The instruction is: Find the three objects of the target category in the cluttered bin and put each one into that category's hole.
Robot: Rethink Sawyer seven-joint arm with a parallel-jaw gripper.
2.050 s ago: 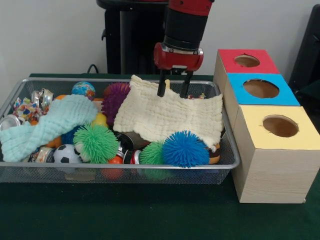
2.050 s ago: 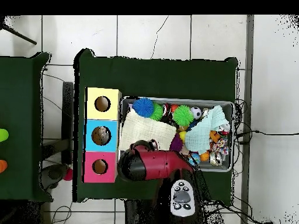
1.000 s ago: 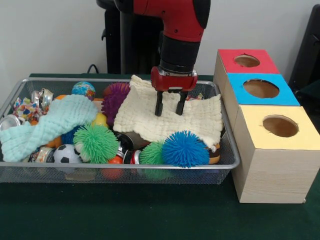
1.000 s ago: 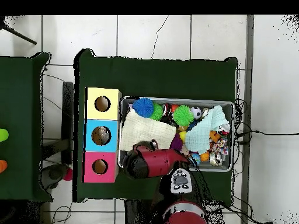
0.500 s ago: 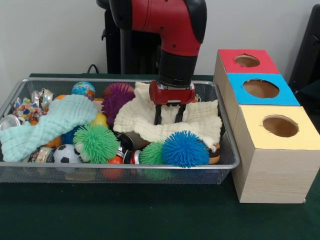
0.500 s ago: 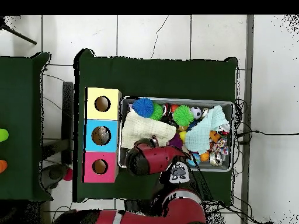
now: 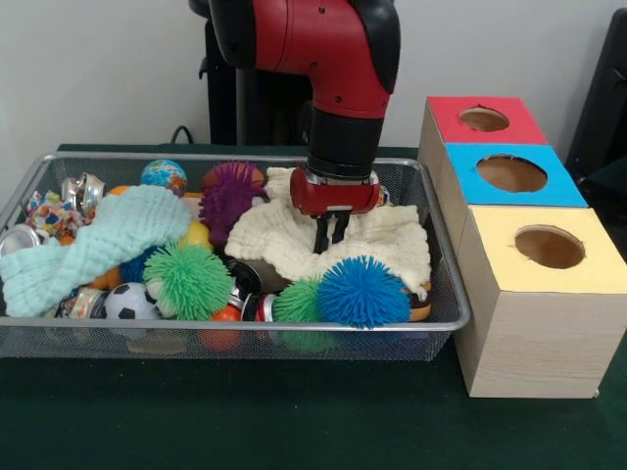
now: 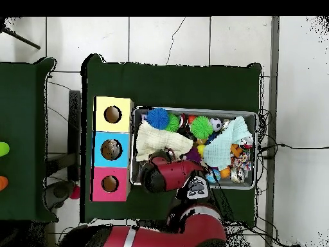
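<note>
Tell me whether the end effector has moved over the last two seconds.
Yes. The end effector has come down almost straight onto the cream cloth, now shut, pinching the cloth.

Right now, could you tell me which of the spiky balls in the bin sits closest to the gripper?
The purple spiky ball, right beside the gripper in the overhead view; the green and blue ones sit farther off.

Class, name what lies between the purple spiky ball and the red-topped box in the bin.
Front view: the cream cloth, gathered under the gripper, jaws closed on it.
</note>
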